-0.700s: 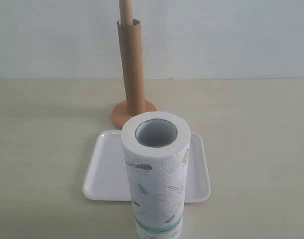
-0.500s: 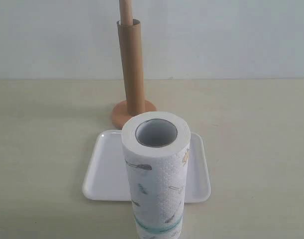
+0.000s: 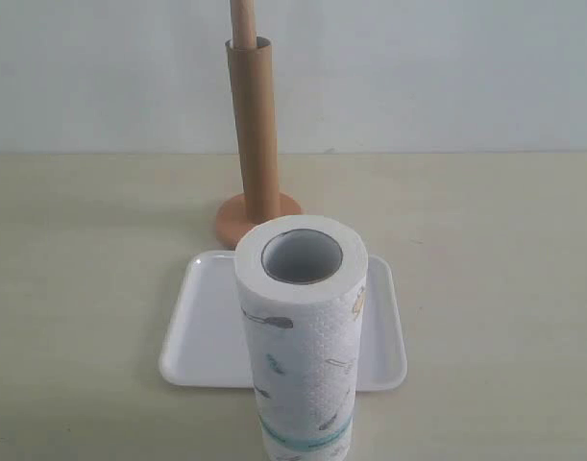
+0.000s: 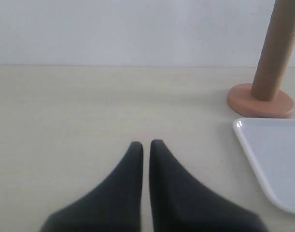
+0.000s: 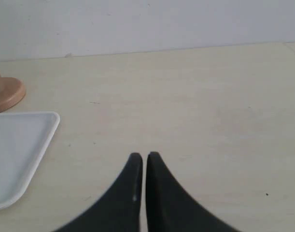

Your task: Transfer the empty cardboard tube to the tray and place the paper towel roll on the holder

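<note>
Nearest the exterior camera the paper towel roll (image 3: 301,336) stands upright, its foot cut off by the frame's lower edge. It hides the middle of the tray (image 3: 202,327) behind it, so I cannot tell whether it stands in the tray or on the table (image 3: 82,250) just before it. Behind the tray is the holder (image 3: 231,219), with the empty cardboard tube (image 3: 255,134) sleeved around its pole; the pole's tip pokes out above the tube and runs off the top. That view shows neither of my pincers. Only the wrist views do: my left pincer (image 4: 143,143) is clenched on nothing over bare table, with a tray corner, the holder's base and the tube's lower part beyond; my right pincer (image 5: 141,155) is likewise clenched and empty, seeing a tray corner and a sliver of the base
</note>
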Robot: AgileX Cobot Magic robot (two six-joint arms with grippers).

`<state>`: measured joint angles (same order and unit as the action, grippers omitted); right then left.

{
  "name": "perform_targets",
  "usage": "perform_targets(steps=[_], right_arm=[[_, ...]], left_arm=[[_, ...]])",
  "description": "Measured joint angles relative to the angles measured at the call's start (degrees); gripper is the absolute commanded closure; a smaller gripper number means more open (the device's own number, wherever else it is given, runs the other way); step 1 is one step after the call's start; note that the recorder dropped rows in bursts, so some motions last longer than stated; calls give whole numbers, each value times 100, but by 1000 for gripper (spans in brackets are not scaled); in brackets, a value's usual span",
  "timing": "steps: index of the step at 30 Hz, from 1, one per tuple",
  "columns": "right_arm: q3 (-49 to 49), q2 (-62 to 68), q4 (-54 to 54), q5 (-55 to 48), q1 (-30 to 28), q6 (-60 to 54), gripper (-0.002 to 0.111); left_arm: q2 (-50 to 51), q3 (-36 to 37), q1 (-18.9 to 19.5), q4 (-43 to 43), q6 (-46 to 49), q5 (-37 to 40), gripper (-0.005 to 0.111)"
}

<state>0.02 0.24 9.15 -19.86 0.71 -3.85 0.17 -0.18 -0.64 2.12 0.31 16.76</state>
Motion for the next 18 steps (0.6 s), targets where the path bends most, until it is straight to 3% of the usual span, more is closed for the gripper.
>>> perform_targets(steps=[10,14,18], right_arm=[[0,0,0,0,0,0,106],[0,0,0,0,0,0,106],[0,0,0,0,0,0,106]], left_arm=[[0,0,0,0,0,-147,103],[0,0,0,-90,34,-926,103],[0,0,0,-129,55,-2750,103]])
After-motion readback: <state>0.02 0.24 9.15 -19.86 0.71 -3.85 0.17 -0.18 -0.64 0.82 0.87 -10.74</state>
